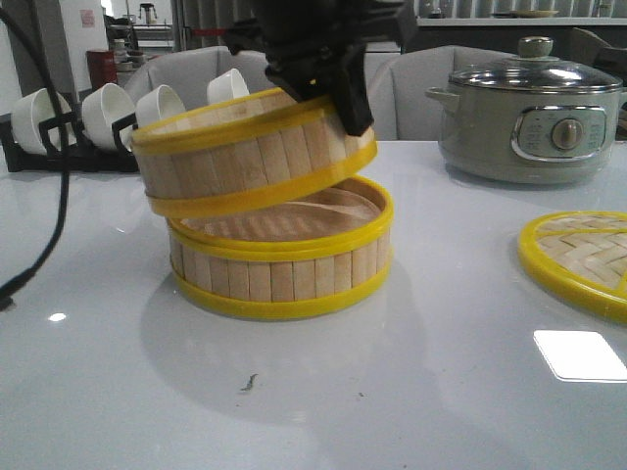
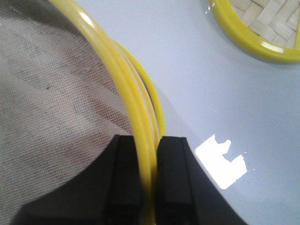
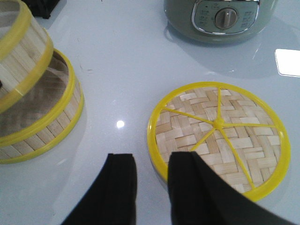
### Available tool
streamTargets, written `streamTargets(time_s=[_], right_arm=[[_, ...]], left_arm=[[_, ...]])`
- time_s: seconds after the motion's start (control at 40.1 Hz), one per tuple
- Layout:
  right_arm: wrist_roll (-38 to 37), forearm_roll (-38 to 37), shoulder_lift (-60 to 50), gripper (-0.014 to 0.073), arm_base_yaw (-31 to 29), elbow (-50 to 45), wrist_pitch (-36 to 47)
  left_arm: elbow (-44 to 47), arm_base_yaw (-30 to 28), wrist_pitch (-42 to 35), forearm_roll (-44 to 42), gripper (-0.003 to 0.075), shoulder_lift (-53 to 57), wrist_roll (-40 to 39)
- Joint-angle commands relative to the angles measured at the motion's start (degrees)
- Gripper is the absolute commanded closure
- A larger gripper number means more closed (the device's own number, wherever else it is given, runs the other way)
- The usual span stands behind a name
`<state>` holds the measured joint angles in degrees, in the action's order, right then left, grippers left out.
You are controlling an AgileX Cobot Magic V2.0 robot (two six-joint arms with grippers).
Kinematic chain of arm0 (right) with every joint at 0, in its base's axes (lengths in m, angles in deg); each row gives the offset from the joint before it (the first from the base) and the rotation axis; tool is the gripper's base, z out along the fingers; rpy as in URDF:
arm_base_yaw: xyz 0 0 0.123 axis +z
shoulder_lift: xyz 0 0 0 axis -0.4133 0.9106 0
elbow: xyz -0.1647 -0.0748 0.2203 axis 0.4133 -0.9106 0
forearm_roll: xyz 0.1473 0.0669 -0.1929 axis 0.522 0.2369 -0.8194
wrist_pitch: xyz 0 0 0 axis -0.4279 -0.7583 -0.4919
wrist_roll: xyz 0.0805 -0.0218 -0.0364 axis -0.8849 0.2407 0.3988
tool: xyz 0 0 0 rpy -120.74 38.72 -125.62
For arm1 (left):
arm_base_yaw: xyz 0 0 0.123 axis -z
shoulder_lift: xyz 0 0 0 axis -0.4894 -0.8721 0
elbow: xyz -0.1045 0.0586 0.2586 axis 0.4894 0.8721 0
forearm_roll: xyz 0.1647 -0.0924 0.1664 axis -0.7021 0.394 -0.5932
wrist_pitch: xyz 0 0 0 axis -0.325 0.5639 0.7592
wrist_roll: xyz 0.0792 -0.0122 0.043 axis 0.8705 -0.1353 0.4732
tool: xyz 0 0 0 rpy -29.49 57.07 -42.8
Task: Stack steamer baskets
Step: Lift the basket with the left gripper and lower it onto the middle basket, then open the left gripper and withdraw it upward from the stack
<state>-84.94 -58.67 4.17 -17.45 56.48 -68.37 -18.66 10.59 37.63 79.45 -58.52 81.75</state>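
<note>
Bamboo stacking is partly complete, in my judgement: the placing step is underway, and seating and release are outstanding.

Starting at the left of the front view, a rack of white cups [image 1: 108, 113] is standing at the table's far edge, at about ten o'clock from the stack, and is playing no part.

At centre-left, the lower steamer basket [image 1: 282, 264] is sitting flat on the white table [image 1: 411, 392]. The upper steamer basket [image 1: 253, 149] is hanging directly over it, tilted: its left side is dipping to the lower rim, where contact cannot be confirmed, while its right side is riding clear with a visible gap. The left gripper [image 2: 149, 180] is carrying it, fingers clamped on the wall at the upper basket's three o'clock edge, one finger [image 2: 125, 178] inside over the cloth liner and one outside.

Further right, the woven bamboo lid [image 3: 218, 136] is lying flat, well apart from the stack at its three o'clock. The right gripper [image 3: 151, 185] is hovering near the lid's edge with its fingers apart, holding nothing. An electric cooker [image 1: 529, 122] is standing at the far right.

Remaining, as judged: levelling the upper basket, lowering it until the rims are meeting all round, then letting go.
</note>
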Motion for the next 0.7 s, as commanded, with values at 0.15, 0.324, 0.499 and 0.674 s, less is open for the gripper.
streamTargets(time_s=[0.15, 0.324, 0.499, 0.674], right_arm=[[0.61, -0.43, -0.23, 0.0286, 0.0, 2.09, 3.82], [0.61, -0.43, -0.23, 0.0286, 0.0, 2.09, 3.82], [0.61, -0.43, -0.23, 0.0286, 0.0, 2.09, 3.82], [0.61, -0.43, -0.23, 0.0286, 0.0, 2.09, 3.82]], left_arm=[[-2.49, 2.99, -4.97, -0.55, 0.0634, 0.24, -0.05], [-2.49, 2.97, -4.75, 0.04, 0.0634, -1.91, -0.05], [-2.49, 2.97, -4.99, 1.56, 0.0634, -3.05, -0.05], [-2.49, 2.97, -5.23, 3.56, 0.0634, -3.05, -0.05]])
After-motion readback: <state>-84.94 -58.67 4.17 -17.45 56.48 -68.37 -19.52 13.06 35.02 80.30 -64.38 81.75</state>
